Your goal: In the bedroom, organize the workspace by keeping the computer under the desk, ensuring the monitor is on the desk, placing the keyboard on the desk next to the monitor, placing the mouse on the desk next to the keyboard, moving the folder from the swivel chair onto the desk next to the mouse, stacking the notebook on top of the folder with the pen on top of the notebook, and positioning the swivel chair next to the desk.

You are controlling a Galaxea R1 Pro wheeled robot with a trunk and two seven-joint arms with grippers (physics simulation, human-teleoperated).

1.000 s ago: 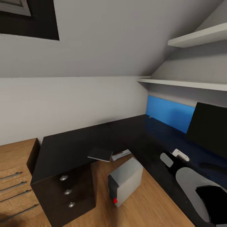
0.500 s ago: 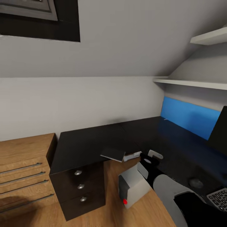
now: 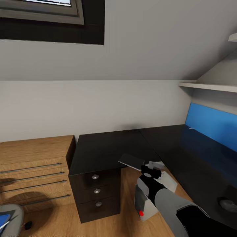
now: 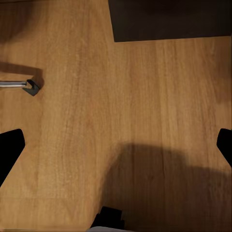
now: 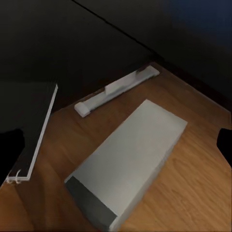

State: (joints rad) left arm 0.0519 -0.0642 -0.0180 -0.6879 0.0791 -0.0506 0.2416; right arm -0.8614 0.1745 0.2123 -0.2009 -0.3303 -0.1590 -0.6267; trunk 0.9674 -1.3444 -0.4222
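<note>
in the head view, the desk (image 3: pixel 108 149) is seen as a long black top bent round the room's corner, with black drawers (image 3: pixel 96 191) and round silver knobs below its near end. a light wooden cabinet (image 3: pixel 34 171) stands just beside it. the computer (image 3: pixel 144 200) lies on the wooden floor (image 3: pixel 108 227) in the angle of the desk, largely hidden behind the right arm (image 3: pixel 171 204); its red button is glimpsed low on the front. a thin dark slab (image 3: pixel 131 161) overhangs the desk's edge above it and cannot be identified with certainty. a blue panel (image 3: pixel 210 123) is seen against the wall behind the desk, cut off by the frame. a dark round object (image 3: pixel 227 204) rests on the desk at the frame's edge, too blurred to name.

in the left wrist view, bare wooden floor (image 4: pixel 121 96) is shown, with a dark corner at one edge. the left gripper (image 4: pixel 116 145) is spread wide, nothing held; only the finger tips (image 4: pixel 9 150) are caught.

in the right wrist view, the computer (image 5: pixel 128 162) lies on the floor, with a pale flat bar (image 5: pixel 116 89) near it. the right gripper (image 5: pixel 116 145) is likewise spread and empty, its fingers (image 5: pixel 9 150) cut off.
</note>
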